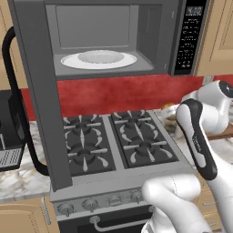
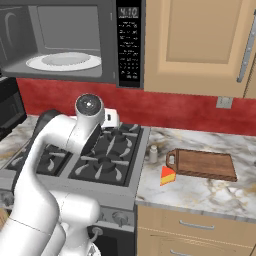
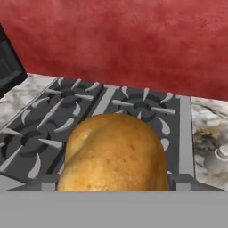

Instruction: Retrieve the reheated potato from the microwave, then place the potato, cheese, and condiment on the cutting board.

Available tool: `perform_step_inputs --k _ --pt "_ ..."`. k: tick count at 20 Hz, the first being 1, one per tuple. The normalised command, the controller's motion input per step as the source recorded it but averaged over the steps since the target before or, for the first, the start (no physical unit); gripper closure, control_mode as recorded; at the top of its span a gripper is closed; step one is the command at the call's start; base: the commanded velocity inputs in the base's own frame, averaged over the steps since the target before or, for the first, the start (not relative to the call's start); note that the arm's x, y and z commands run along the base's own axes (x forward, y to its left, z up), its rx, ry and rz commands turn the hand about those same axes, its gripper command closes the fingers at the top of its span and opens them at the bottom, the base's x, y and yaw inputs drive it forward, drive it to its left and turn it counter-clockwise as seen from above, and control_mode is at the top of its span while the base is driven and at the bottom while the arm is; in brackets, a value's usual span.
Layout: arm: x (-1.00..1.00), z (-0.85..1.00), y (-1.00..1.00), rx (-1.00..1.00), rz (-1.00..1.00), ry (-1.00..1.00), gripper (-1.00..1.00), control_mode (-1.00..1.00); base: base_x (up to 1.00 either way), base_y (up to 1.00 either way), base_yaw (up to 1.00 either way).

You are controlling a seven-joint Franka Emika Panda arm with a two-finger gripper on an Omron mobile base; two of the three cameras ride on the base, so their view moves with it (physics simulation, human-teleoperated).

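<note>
Hand view gives us the potato at six o'clock, golden-brown and large in the picture, sitting between our gripper fingers; the jaws stand wide and appear closed on its sides, so we hold it. Behind it, from nine to three o'clock, lies the stove with its dark grates, and at twelve o'clock the red backsplash. At four o'clock the condiment stands on the marble counter (pale grey, rounded cap).

From the right base view we see the microwave at eleven o'clock, door open, its white plate bare. Our white arm fills seven to nine o'clock, over the stove. The cheese lies at about four o'clock on the counter, just beside the near corner of the cutting board, which rests flat with its looped handle toward the stove. The shaker stands near that handle, between board and stove.

From the left base view the microwave door hangs open at nine o'clock.
</note>
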Motion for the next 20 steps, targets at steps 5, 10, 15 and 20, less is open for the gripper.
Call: perform_step_inputs --k 5,10,15,20 --pt "0.36 -0.35 -0.05 -0.01 0.0 0.12 1.0 -1.0 0.0 0.0 0.0" --pt "0.32 -0.29 -0.06 -0.05 0.0 0.13 1.0 -1.0 0.0 0.0 0.0" --pt "0.11 -0.18 -0.05 -0.03 0.0 0.06 1.0 -1.0 0.0 0.0 0.0" --pt "0.12 -0.3 -0.01 -0.04 0.0 0.02 1.0 -1.0 0.0 0.0 0.0"
